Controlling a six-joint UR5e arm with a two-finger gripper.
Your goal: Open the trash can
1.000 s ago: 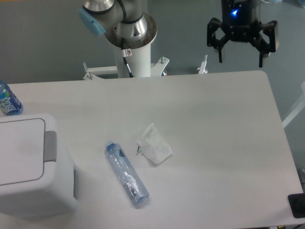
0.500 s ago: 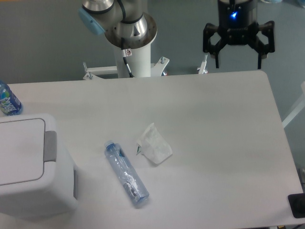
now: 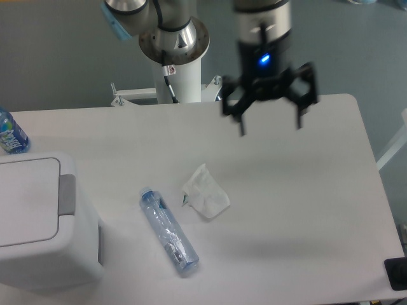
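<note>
I see the trash can (image 3: 44,222) at the 8 o'clock corner of the table (image 3: 299,210), partly cut by the left edge of the view. It is a big white plastic box with rounded corners. Its flat white lid (image 3: 25,200) lies down closed, and a grey rectangular push tab (image 3: 67,194) sits on the right edge of the lid, facing the middle of the table.

Near the can, at about 6 o'clock from the table centre, a clear plastic bottle (image 3: 169,231) lies on its side with a blue cap end toward the far side. Just beside it, to the right and a little further, is a crumpled white tissue (image 3: 205,193); I cannot tell if the two are touching. At 10 o'clock, at the left edge, I see part of another blue bottle (image 3: 11,132).

The gripper (image 3: 269,127) hangs above the table at about 1 o'clock, well apart from the trash can. Its two black fingers (image 3: 240,113) point down and stand wide apart, holding nothing. A blue light shows on its body. The arm base (image 3: 175,44) is behind the far edge, at 12 o'clock.
</note>
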